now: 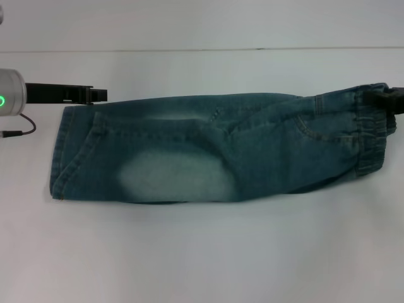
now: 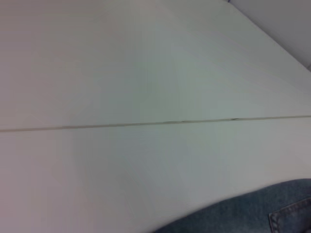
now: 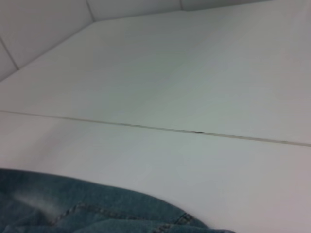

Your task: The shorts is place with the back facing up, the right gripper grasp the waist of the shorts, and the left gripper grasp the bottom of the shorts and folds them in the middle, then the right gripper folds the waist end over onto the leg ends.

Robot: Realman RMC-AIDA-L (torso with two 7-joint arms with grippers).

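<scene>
Stretched across the middle of the head view as one long narrow band on the white surface point(image 1: 202, 252): shorts point(image 1: 208, 151), doubled lengthwise, with the waist end point(image 1: 372, 132) at the right of the frame and the leg ends point(image 1: 63, 151) at the left. At the upper left, level with the band's far edge: left tool point(image 1: 95, 95), reaching in from the frame edge, tip just beside the top corner of the hems, apart from the denim or barely touching, hard to say which. At the right edge: right tool point(image 1: 390, 100), over the ruffled band at its upper corner. Spread or pressed together cannot be told for either tool from this angle. Only bare surface and a strip of denim in both wrist views. Judging by the narrow shape, lengthwise fold in the middle done; now at the changeover to the last fold. Next calls for a firm pinch on the waist corner through both layers, then a lift and a sweep leftward, laying the waist end squarely over the leg ends, edges matched, without dragging the lower layer askew.
</scene>
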